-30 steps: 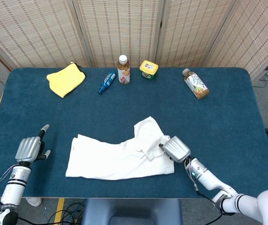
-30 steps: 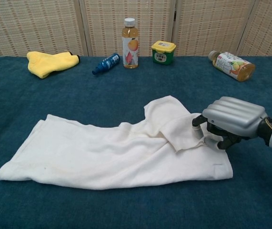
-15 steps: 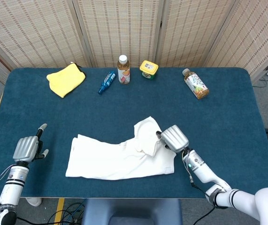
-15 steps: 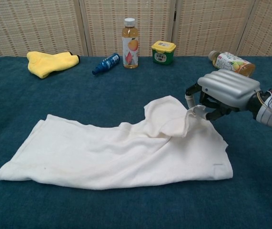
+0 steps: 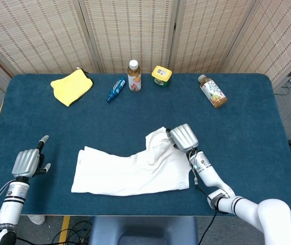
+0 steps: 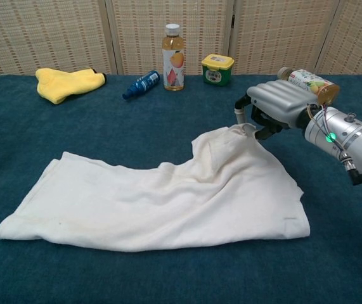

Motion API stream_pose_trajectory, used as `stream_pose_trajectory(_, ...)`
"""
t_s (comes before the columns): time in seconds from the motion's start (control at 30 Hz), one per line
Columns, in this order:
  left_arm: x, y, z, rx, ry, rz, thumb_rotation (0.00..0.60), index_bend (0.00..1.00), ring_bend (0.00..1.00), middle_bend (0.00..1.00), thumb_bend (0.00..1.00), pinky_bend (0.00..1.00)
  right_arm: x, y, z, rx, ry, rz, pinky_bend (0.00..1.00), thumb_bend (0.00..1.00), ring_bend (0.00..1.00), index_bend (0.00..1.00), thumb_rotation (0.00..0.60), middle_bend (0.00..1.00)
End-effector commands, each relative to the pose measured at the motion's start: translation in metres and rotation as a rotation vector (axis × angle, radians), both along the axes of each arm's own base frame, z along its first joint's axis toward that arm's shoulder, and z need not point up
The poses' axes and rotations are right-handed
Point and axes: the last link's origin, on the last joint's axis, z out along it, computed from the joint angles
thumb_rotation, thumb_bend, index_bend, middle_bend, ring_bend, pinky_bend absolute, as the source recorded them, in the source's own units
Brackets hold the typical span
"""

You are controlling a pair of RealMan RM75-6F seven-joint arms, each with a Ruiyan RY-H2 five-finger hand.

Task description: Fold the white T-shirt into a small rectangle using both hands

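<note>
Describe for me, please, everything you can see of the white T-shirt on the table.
The white T-shirt looks like soft, slightly creased cotton. It lies mostly flat on the blue table, near its front edge, spread into a long, rough band that runs left to right. Its right end is drawn up into a peak where the right hand pinches a fold of cloth. The left hand rests apart from it.

The right hand [image 6: 274,104] pinches a raised fold of the white T-shirt [image 6: 168,196], which lies spread on the blue table [image 6: 54,133] before three bottles.
</note>
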Motion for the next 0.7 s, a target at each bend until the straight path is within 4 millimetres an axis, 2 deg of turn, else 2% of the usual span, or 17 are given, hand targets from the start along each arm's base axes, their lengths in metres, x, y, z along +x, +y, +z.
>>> stream_pose_trajectory(0.03,-0.001,0.0,0.0,0.001,0.0,0.004,0.6,0.0,0.79,0.86,0.33,0.87,0.003,-0.01,-0.007,-0.009,0.017,-0.023,1.0,0.52,0.98,0.56,0.6,0.94)
stream_pose_trajectory(0.37,-0.007,-0.002,0.001,0.003,0.002,0.016,0.6,0.0,0.79,0.86,0.33,0.87,0.012,-0.028,-0.018,-0.033,0.042,-0.035,1.0,0.53,0.98,0.56,0.6,0.94)
stream_pose_trajectory(0.7,-0.01,-0.004,0.002,0.006,0.002,0.023,0.6,0.0,0.79,0.86,0.33,0.87,0.012,-0.038,-0.021,-0.057,0.083,-0.062,1.0,0.53,0.98,0.56,0.6,0.94)
